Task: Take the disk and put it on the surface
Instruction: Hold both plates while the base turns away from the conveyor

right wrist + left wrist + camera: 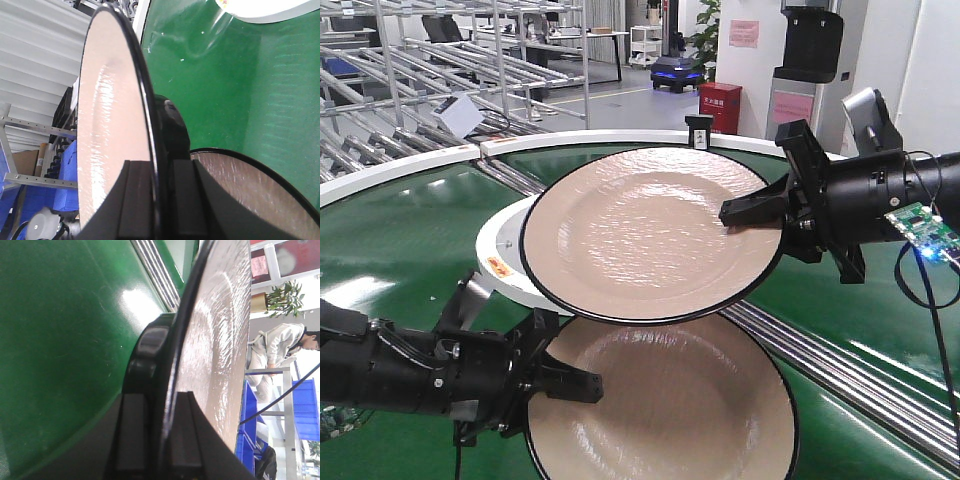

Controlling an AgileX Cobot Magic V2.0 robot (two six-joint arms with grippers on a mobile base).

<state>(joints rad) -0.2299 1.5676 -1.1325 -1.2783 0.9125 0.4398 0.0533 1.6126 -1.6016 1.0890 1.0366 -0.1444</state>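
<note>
Two tan disks with black rims are both held over the green belt. The upper disk (650, 235) (110, 115) hangs tilted, and my right gripper (735, 212) (157, 200) is shut on its right rim. Below and nearer, the lower disk (670, 410) (220, 340) (250, 190) is clamped at its left rim by my left gripper (582, 385) (159, 435), which is shut on it. The upper disk overlaps the far edge of the lower one in the front view. The dark taped tabletop is out of view.
The green ring conveyor belt (400, 250) (60, 340) (225, 90) lies under both disks. A white hub (505, 255) sits behind the upper disk. Metal rollers (840, 370) run along the right. Shelving and a seated person (280, 345) are in the background.
</note>
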